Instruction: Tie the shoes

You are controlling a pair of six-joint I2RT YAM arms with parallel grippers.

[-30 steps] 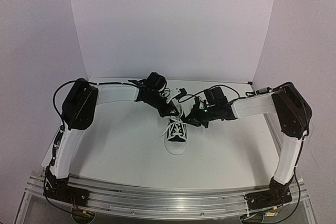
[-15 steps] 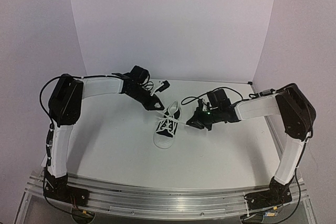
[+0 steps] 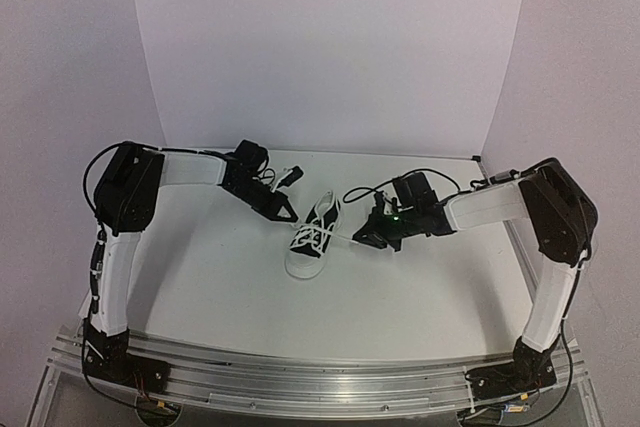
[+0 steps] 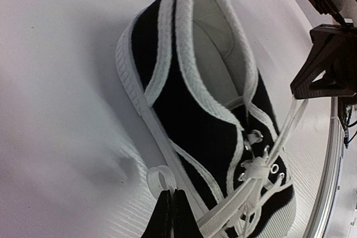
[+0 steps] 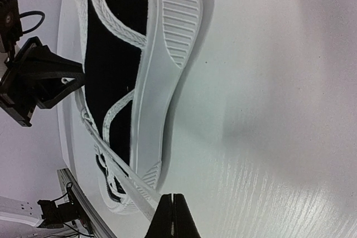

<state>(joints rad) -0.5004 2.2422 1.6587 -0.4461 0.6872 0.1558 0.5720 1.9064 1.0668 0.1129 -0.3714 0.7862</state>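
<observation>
The shoe (image 3: 310, 239) lies mid-table, a black sneaker with a white sole, upright on its sole (image 5: 170, 37). Its white laces cross at a knot (image 4: 255, 168) over the tongue. My left gripper (image 3: 292, 213) sits just left of the heel, shut on a lace; a small loop (image 4: 158, 178) pokes out beside its tips (image 4: 172, 194). My right gripper (image 3: 358, 237) is right of the shoe, shut on the other lace (image 5: 120, 174), which runs taut back to the eyelets.
White walls close in the table at the back (image 3: 320, 67) and on both sides. An aluminium rail (image 3: 320, 387) carrying the arm bases runs along the near edge. Loose black cables (image 3: 365, 190) hang by the right wrist.
My left gripper has pulled leftward with its lace. The shoe has slid left after it and swung its toe toward the lower left. The right gripper has barely moved.
</observation>
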